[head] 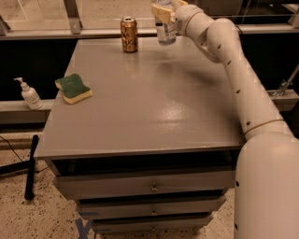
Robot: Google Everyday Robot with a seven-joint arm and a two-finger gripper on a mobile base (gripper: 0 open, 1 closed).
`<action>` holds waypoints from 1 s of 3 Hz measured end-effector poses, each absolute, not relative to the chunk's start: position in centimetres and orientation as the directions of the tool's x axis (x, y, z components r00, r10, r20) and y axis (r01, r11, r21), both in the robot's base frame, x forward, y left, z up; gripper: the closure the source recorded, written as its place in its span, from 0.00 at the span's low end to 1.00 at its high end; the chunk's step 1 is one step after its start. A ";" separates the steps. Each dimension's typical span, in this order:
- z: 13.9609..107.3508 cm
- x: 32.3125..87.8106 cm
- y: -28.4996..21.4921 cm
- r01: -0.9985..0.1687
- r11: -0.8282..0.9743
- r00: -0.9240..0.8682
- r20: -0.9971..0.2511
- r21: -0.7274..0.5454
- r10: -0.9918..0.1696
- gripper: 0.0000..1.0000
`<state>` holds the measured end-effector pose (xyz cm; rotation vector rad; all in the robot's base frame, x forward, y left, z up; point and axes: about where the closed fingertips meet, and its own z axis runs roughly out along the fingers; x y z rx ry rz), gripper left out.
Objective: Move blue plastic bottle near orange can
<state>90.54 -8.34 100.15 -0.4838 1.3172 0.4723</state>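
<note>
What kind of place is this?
Probably a lab or workshop: grey drawer cabinet, speckled floor, pump bottle on a ledge. The gripper holds the blue plastic bottle beside the orange can.

Right of the orange can [129, 33], the edge-cropped gripper [162, 10] hides the upper end of the blue plastic bottle [166, 31].

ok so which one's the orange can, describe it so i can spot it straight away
Start at the grey cabinet top and look along its far edge, left of centre. The slim orange-gold drink can stands upright there, silver-topped with dark mottled print; the clear plastic bottle to its right is paler and held in the gripper.
</note>
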 end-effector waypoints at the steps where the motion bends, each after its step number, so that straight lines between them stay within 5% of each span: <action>1: 103.7 89.7 -3.9 -0.626 0.769 0.278 -0.959 -0.133 0.060 1.00; 3: 101.2 88.4 -1.7 -0.664 0.607 0.279 -0.898 -0.436 -0.339 1.00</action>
